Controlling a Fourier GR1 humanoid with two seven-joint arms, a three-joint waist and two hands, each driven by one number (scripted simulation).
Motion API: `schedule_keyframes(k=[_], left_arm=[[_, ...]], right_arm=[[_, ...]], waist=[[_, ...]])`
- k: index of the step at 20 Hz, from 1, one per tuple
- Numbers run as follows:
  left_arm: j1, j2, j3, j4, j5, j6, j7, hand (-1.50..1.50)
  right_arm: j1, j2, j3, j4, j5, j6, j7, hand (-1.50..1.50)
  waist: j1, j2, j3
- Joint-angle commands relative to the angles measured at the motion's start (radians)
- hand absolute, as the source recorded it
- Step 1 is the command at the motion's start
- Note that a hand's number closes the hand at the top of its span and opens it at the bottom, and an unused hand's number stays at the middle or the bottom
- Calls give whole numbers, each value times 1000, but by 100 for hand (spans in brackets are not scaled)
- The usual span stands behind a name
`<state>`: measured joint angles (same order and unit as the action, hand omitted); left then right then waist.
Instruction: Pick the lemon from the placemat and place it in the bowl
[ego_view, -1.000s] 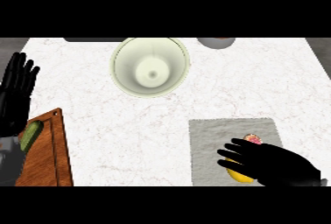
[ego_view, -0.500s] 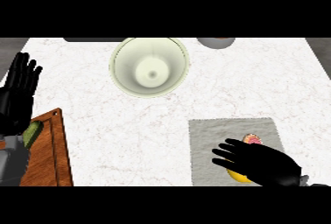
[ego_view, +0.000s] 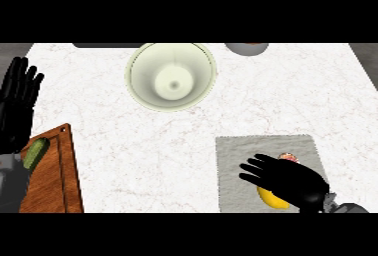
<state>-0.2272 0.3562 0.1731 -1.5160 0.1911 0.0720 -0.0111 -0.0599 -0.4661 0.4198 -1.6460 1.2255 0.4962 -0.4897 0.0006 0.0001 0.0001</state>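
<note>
A yellow lemon (ego_view: 272, 200) lies on the grey placemat (ego_view: 240, 155) at the lower right, mostly hidden under my right hand (ego_view: 293, 181). That hand hovers over it with fingers spread and pointing left, open. A small pink-red item (ego_view: 289, 157) peeks out just beyond the hand. The pale green bowl (ego_view: 171, 75) stands at the back centre, with nothing in it. My left hand (ego_view: 18, 102) rests open at the far left edge, fingers up.
A wooden cutting board (ego_view: 53, 180) with a green vegetable (ego_view: 34, 152) on it lies at the lower left. A grey round object (ego_view: 246, 48) sits at the back edge right of the bowl. White marble counter (ego_view: 148, 150) lies between board and placemat.
My right hand has slid slightly to the left over the lemon. The left hand has shifted only slightly.
</note>
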Motion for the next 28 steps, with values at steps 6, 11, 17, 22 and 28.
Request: schedule_keyframes(k=[6, 11, 17, 22, 28], left_arm=[[-6, -42, 9, 48, -35, -12, -57, 0], [-18, 6, 57, 18, 10, -61, 19, 0], [-71, -28, -15, 0, 0, -78, -14, 0], [-109, -57, -49, 3, -12, -70, -18, 0], [-125, -71, -77, 1, -17, -78, -9, 0]], right_arm=[[-11, 50, -25, 52, 17, -114, -122, 150], [21, 71, -33, 41, 47, -184, -139, 150], [-458, -46, -341, 436, -52, -80, -172, 150], [-611, -135, -430, 601, -88, -83, -227, 150], [-775, -186, -537, 775, -127, -163, -250, 150]], waist=[[-2, 0, 0], [-2, -1, 0], [142, 58, 4], [175, 81, 7], [196, 79, 9]])
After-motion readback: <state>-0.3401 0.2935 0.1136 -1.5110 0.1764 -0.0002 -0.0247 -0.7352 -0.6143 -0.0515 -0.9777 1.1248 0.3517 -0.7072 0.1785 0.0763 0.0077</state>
